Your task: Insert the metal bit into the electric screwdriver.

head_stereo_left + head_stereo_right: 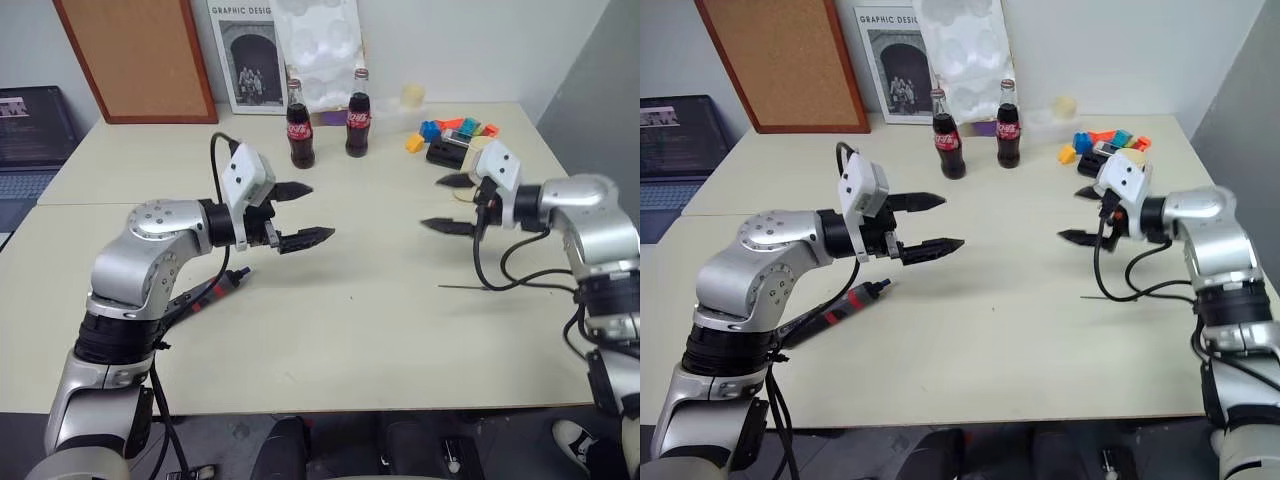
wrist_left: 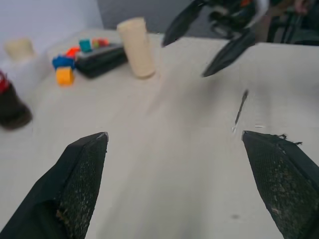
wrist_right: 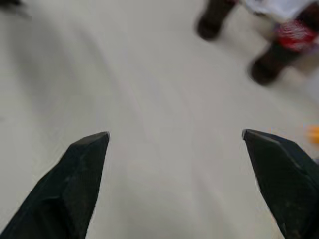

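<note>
Two silver-grey jointed robot arms with black elbow bands, looping black cables, white wrist camera boxes and black textured two-finger grippers.

It looked like an office or lab workspace. Pale tables (image 1: 400, 330) stood pushed together against a plain white wall (image 1: 460, 40). A cork board (image 1: 135, 55) leaned at the upper left of the frame, a "Graphic Design" poster (image 1: 243, 55) beside it at top centre. A laptop (image 1: 30, 140) sat open at the left edge. Cola bottles (image 1: 300, 125) and coloured blocks (image 1: 455, 130) sat toward the top right.
</note>
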{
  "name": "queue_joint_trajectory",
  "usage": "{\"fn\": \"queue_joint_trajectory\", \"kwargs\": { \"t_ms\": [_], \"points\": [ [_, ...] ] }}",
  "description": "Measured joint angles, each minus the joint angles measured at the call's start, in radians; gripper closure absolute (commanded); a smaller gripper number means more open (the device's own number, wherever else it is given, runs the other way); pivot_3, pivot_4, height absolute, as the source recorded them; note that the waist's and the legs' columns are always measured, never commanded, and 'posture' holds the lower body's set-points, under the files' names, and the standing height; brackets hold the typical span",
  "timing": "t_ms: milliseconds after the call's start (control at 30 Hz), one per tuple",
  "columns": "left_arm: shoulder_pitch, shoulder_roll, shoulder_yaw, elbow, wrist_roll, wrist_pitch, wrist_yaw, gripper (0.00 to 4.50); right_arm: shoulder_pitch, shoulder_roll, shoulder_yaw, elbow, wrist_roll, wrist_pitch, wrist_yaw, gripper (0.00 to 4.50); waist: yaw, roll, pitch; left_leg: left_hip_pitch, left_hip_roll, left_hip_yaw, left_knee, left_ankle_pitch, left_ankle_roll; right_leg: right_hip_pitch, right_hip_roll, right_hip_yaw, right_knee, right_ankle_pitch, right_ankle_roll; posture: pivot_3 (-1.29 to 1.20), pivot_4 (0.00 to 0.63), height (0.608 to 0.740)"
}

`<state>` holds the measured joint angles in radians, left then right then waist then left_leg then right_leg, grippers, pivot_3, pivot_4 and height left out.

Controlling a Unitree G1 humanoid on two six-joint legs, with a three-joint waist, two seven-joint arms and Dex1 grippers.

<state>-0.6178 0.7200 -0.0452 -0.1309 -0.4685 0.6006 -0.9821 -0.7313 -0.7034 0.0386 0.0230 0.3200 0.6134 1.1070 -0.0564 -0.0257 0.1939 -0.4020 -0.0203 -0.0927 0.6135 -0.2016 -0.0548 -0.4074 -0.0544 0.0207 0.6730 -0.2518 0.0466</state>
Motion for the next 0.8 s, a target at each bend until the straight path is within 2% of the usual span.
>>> {"fn": "queue_joint_trajectory", "kwargs": {
  "t_ms": [100, 167, 300, 467, 600, 800],
  "points": [
    [-0.021, 0.128, -0.049, 0.059, 0.082, 0.007, -0.055, 0.00, 0.078, 0.032, -0.079, -0.266, 0.128, 0.211, -0.107, 0.02, 0.005, -0.001, -0.001, 0.002, 0.000, -0.004, 0.000, 0.000, 0.000, 0.002, 0.001, -0.004, 0.001, -0.005, 0.002, 0.00, 0.150, 0.740],
    [-0.066, 0.225, -0.097, 0.128, 0.124, 0.064, -0.122, 0.00, 0.172, 0.110, -0.096, -0.432, 0.192, 0.323, -0.215, 0.02, 0.007, -0.002, -0.001, 0.002, 0.000, -0.005, 0.001, 0.001, 0.001, 0.003, 0.001, -0.005, 0.004, -0.005, 0.002, 0.00, 0.150, 0.740],
    [-0.172, 0.314, -0.174, 0.209, 0.188, 0.116, -0.234, 0.00, 0.249, 0.262, -0.093, -0.566, 0.229, 0.416, -0.401, 0.02, 0.006, -0.002, -0.001, 0.002, 0.000, -0.005, 0.001, 0.003, 0.003, 0.002, 0.001, -0.005, 0.005, -0.004, 0.000, 0.00, 0.150, 0.740],
    [-0.321, 0.329, -0.309, 0.365, 0.319, 0.110, -0.356, 0.00, 0.301, 0.415, -0.012, -0.651, 0.193, 0.424, -0.621, 0.02, 0.007, -0.002, -0.001, 0.001, 0.000, -0.005, 0.001, 0.003, 0.003, 0.001, 0.001, -0.005, 0.005, -0.004, 0.000, 0.00, 0.150, 0.740],
    [-0.387, 0.315, -0.404, 0.488, 0.418, 0.105, -0.430, 0.00, 0.348, 0.472, 0.046, -0.668, 0.147, 0.400, -0.725, 0.02, 0.004, -0.002, -0.001, 0.000, 0.000, -0.005, 0.000, 0.003, 0.003, 0.000, 0.002, -0.005, 0.005, -0.005, 0.001, 0.00, 0.150, 0.740],
    [-0.417, 0.287, -0.461, 0.597, 0.513, 0.026, -0.493, 0.00, 0.370, 0.530, 0.141, -0.708, 0.132, 0.375, -0.791, 0.02, -0.001, -0.002, -0.001, 0.001, 0.000, -0.005, 0.000, 0.003, 0.003, 0.000, 0.002, -0.005, 0.005, -0.005, 0.001, 0.00, 0.150, 0.740]
  ]
}}
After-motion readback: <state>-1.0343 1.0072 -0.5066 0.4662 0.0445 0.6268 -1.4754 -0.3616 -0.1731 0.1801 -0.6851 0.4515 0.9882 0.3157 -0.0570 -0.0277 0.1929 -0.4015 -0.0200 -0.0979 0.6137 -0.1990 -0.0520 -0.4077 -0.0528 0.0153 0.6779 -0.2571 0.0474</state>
